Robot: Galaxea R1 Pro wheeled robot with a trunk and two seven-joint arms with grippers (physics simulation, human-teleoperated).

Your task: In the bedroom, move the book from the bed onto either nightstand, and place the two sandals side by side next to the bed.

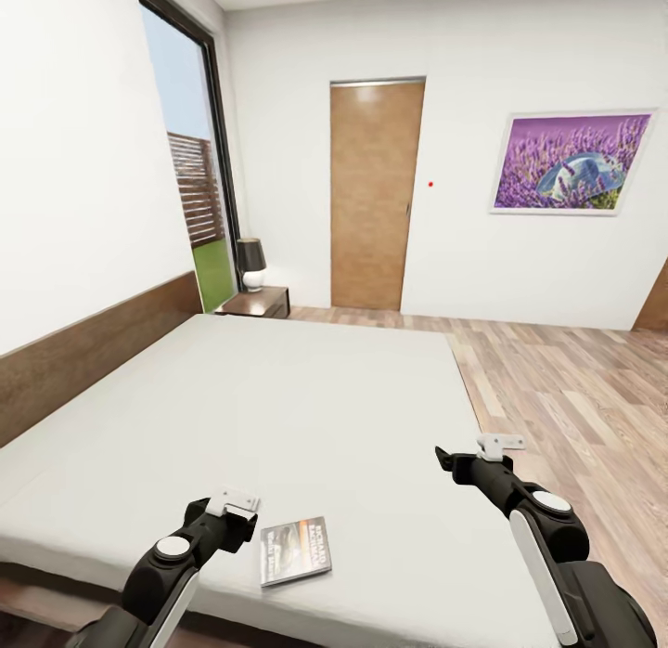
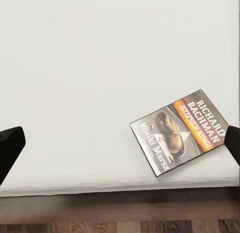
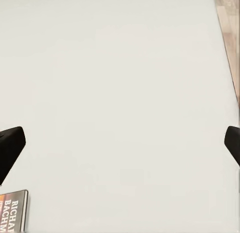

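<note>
Near the bed's (image 1: 306,388) side edge closest to me, the book (image 1: 296,550) lies flat on the mattress, just beside my left gripper (image 1: 234,505) and toward the right gripper (image 1: 482,450), which hangs well apart from it. My left arm is clearly nearer. Both pairs of jaws stand wide, holding nothing. I judge the book's long axis runs skewed to the bed edge. My right wrist view cuts the cover off. Beyond the bed's far corner stands the nightstand (image 1: 255,304), carrying a lamp (image 1: 250,263).

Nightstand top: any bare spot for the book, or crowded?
The nightstand carries a black-shaded lamp at its window end; the door-side part of its top looks bare. The mattress is open everywhere beyond the book, which lies near the side edge closest to me.
</note>
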